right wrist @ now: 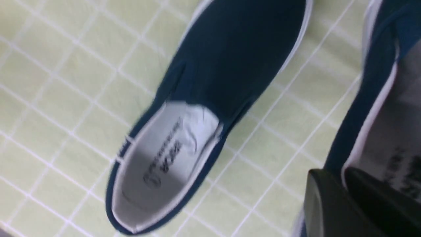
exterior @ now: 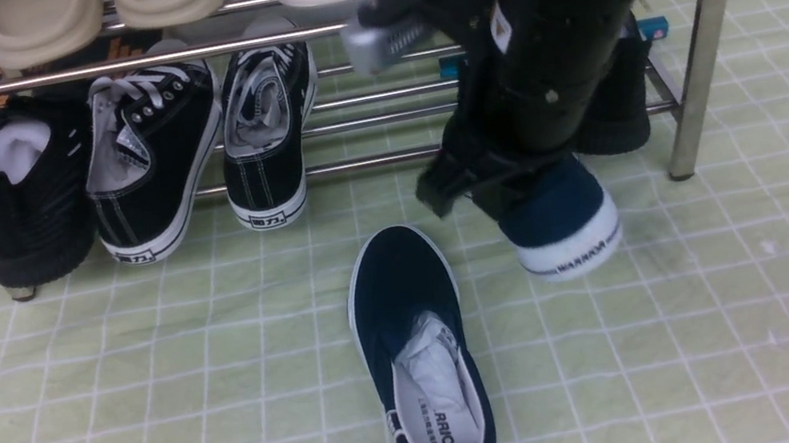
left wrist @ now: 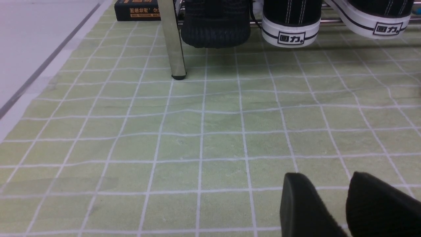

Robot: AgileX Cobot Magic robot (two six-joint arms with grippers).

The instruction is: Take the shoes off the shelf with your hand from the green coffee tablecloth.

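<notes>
Shoes (exterior: 398, 286): one lies on tablecloth (exterior: 146, 379); right gripper (right wrist: 337, 176) apparently pinches the other's collar.

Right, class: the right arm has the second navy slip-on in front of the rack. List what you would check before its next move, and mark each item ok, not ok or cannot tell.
1. Right gripper pinches the collar of the held navy shoe: ok.
2. Held navy shoe fully clear of the shelf: cannot tell, its toe is hidden.
3. Held navy shoe lifted off the green tablecloth: cannot tell.
4. First navy shoe lies flat on the cloth: ok.
5. Bare cloth to the right of the first navy shoe for its partner: ok.
6. Left gripper far off, holding nothing: ok.
</notes>
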